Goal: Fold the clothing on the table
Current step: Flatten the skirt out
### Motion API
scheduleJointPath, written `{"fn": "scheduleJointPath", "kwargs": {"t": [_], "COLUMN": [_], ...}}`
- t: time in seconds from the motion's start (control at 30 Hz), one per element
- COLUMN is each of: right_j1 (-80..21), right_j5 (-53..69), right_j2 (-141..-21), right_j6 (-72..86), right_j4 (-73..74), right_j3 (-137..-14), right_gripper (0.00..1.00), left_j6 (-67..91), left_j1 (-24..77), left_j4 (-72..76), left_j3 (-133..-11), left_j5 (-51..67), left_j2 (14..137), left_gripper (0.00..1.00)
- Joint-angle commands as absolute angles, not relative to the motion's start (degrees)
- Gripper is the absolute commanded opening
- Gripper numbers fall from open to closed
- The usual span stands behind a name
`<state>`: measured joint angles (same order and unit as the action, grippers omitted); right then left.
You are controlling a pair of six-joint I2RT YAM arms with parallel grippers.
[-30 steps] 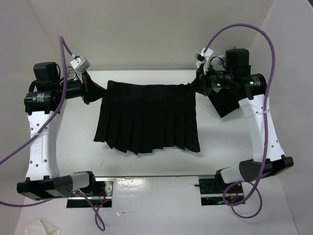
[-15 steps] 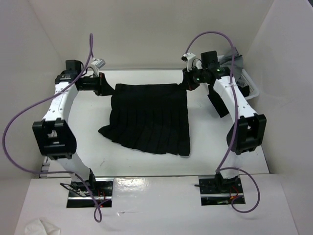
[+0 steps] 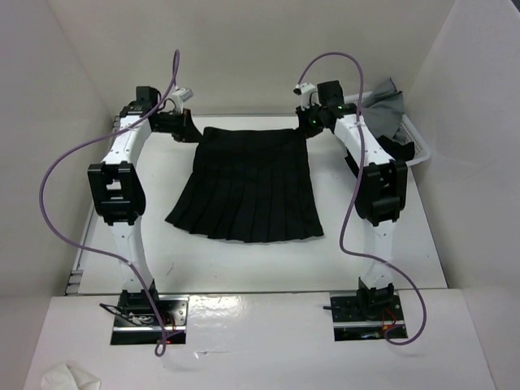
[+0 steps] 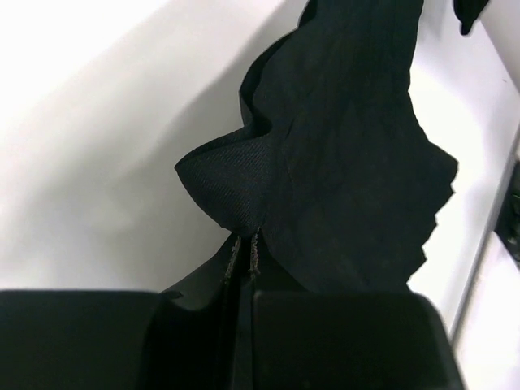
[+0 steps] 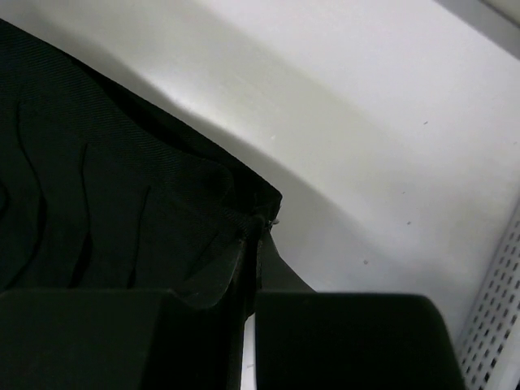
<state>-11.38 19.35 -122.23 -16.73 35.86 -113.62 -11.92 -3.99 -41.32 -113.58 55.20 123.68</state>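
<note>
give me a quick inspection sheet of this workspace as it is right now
surface: white table, glossy
job's things: black pleated skirt spread out, waistband far, hem near
clutter: mesh basket far right, grey cloth draped over it; crumpled white wad near left
hands: left hand shut on waistband's left corner; right hand shut on its right corner
cables: purple cable looping off each arm
surroundings: white walls

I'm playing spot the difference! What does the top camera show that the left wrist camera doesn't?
Only the top view: the right gripper, the grey cloth and the white mesh basket. Only the left wrist view: the pinch of the left gripper on a fabric corner, up close. Both: the black pleated skirt and the white table.
</note>
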Motion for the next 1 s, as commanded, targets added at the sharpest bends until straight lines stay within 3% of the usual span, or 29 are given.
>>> {"fn": "scheduleJointPath", "kwargs": {"t": [0.0,0.3,0.73,0.87,0.9,0.97], "right_j1": [-11.3,-11.8,-11.8,-11.8,-11.8,-11.8], "right_j5": [14.1,12.4,13.7,13.2,12.6,12.6], "right_j2": [-124.4,-128.8,-124.8,-124.8,-124.8,-124.8], "right_j6": [-16.6,-16.1,-16.7,-16.7,-16.7,-16.7], "right_j4": [32.3,31.8,31.7,31.7,31.7,31.7], "right_j3": [-119.8,-122.6,-117.7,-115.8,-115.8,-114.5], "right_gripper": [0.0,0.0,0.0,0.46,0.47,0.44], "left_j6": [-13.2,-10.6,-13.4,-13.4,-13.4,-12.0], "left_j1": [-4.0,-3.4,-2.9,-2.9,-2.9,-2.9], "left_j4": [-41.0,-43.8,-44.9,-44.9,-44.9,-44.9], "left_j3": [-121.2,-134.6,-128.6,-126.9,-126.9,-126.9], "left_j5": [54.8,54.2,55.8,56.3,56.3,56.3], "left_j2": [127.8,138.2,135.4,135.4,136.0,136.7], "left_gripper": [0.0,0.0,0.0,0.06,0.12,0.13]}}
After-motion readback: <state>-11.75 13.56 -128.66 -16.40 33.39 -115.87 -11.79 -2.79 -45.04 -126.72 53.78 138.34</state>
